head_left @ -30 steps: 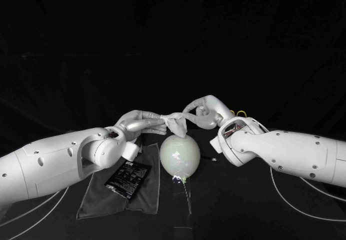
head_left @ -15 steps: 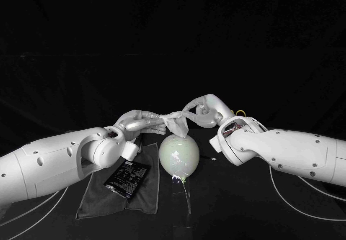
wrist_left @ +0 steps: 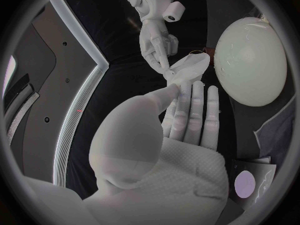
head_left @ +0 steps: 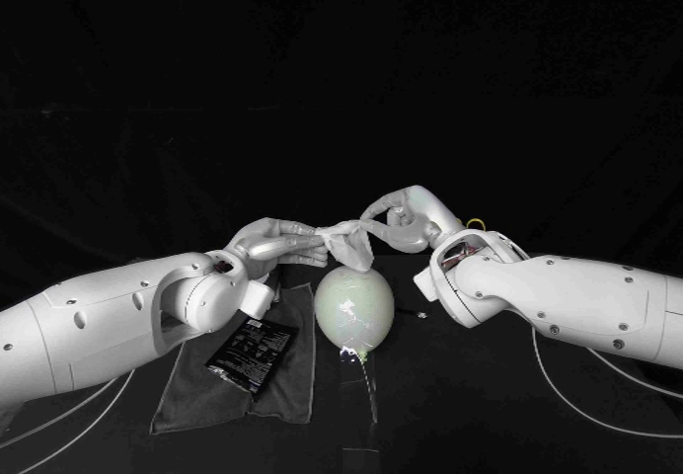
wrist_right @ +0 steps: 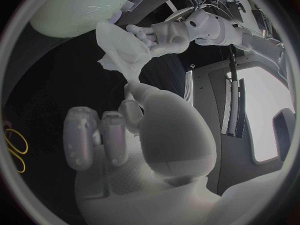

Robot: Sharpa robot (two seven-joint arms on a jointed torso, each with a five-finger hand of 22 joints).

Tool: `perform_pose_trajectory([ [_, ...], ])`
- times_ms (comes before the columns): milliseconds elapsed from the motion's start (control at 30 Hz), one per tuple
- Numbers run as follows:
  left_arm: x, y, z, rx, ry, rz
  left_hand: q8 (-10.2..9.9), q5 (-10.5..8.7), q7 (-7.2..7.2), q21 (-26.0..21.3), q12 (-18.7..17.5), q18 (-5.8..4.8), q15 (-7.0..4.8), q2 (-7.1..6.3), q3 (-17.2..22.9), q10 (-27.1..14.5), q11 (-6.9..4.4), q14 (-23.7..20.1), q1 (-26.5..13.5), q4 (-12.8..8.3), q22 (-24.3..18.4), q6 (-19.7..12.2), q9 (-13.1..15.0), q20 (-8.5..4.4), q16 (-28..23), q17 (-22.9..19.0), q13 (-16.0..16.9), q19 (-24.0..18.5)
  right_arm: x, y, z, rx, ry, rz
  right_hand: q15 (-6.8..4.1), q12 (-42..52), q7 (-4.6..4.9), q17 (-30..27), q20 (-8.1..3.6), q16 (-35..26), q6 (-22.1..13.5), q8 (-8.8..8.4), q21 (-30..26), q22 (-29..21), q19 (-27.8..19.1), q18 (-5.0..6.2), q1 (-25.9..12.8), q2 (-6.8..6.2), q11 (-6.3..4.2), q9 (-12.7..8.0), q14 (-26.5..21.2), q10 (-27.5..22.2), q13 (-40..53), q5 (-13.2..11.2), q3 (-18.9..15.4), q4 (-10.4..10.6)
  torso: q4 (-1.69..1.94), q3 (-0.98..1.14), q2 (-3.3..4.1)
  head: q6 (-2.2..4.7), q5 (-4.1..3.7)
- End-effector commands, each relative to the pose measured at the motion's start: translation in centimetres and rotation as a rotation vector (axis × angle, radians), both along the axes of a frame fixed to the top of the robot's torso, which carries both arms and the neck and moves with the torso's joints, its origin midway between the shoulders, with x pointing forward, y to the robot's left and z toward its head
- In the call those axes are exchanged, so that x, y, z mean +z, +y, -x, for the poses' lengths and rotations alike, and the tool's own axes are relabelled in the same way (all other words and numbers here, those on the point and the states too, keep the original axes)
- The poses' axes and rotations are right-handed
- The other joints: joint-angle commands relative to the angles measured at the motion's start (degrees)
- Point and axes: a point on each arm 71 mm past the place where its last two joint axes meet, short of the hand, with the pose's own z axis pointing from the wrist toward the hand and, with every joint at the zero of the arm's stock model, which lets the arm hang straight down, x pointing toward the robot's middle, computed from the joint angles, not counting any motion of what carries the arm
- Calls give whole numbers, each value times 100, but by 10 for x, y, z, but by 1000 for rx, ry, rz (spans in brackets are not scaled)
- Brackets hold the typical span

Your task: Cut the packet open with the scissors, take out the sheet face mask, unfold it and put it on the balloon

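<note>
A crumpled white sheet mask hangs just above the pale balloon, stretched between my two hands. My left hand pinches its left end, and my right hand pinches its right end. The left wrist view has the mask at my left hand's fingertips, with the balloon beside it and my right hand beyond. The right wrist view gives the mask under the balloon, held from the far side by my left hand. The black packet lies on a grey cloth.
Yellow-handled scissors lie behind my right arm; the scissors also appear in the right wrist view. The balloon's stem and string run toward the front edge. White cables trail under both arms.
</note>
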Motion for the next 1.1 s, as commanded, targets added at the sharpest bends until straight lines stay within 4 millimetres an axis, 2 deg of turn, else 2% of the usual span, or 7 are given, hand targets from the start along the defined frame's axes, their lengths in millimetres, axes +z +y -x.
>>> perform_pose_trajectory([
  [33, 1, -1, -1, -2, -7, -6, 15, 27, 15, 34, 18, 59, 3, 7, 22, 37, 3, 19, 7, -27, 8, 26, 623, -11, -5, -8, 0, -42, 4, 0, 1, 0, -27, -8, -41, 23, -35, 1389, -19, 27, 45, 145, 31, 1319, 321, -105, -17, 51, -243, 208, 576, 352, 66, 13, 46, -21, -4, 1, -1, 1, -3],
  [200, 1, -1, -1, -5, -6, -6, 0, 26, 40, 43, 2, 58, 18, -2, 27, 8, 24, 0, -5, -30, 12, 5, 618, -11, -18, -17, -6, -47, 6, 1, 2, 2, -33, -13, -41, 23, -35, 1389, -19, 27, 45, 145, 31, 1319, 321, -105, -17, 51, -243, 208, 576, 352, 66, 13, 46, -21, -4, 1, 2, 14, -9],
  [400, 1, -5, 1, -34, -7, -5, -209, 30, 171, -3, -70, 37, 116, -93, 20, -380, 161, -118, -125, 7, -13, -326, 533, 30, -64, -41, -47, -130, 7, 4, 0, 6, -31, -15, -41, 23, -35, 1389, -19, 27, 45, 145, 31, 1319, 321, -105, -17, 51, -243, 208, 576, 352, 66, 13, 46, -21, -4, -2, -2, 24, -16],
  [500, 2, -8, 2, -51, -17, -10, -380, 33, 198, -105, -63, 32, 192, -340, -34, -734, 241, -272, -307, 49, -75, -546, 435, 87, -71, -41, -47, -197, 6, 7, 0, 11, -28, -17, -41, 23, -35, 1389, -19, 27, 45, 145, 31, 1319, 321, -105, -17, 51, -243, 208, 576, 352, 66, 13, 46, -21, 1, -1, 0, 27, -13],
  [533, 2, -9, 3, -56, -19, -11, -380, 33, 198, -105, -63, 32, 192, -340, -34, -734, 241, -272, -307, 49, -75, -546, 435, 87, -71, -41, -47, -197, 6, 8, 0, 13, -27, -17, -41, 23, -35, 1389, -19, 27, 45, 145, 31, 1319, 321, -105, -17, 51, -243, 208, 576, 352, 66, 13, 46, -21, 1, 0, 0, 27, -13],
  [733, 2, -12, 4, -74, -30, -20, -520, 27, 224, -341, -37, 1, 280, -758, -220, -1123, 323, -601, -585, 175, -221, -679, 326, 143, -38, -20, -33, -299, 7, 14, 1, 26, -25, -21, -41, 23, -35, 1389, -19, 27, 45, 145, 31, 1319, 321, -105, -17, 51, -243, 208, 576, 352, 66, 13, 46, -21, 2, -2, 3, 30, -19],
  [1100, 0, -12, 3, -66, -26, -86, -534, 25, 282, -481, 46, -18, 320, -964, -395, -1201, 360, -789, -677, 261, -319, -624, 276, 145, 105, 36, -6, -266, 8, 19, 3, 36, -30, -29, -41, 23, -35, 1389, -19, 27, 45, 145, 31, 1319, 321, -105, -17, 51, -243, 208, 576, 352, 66, 13, 46, -21, -3, 1, 0, 37, -10],
])
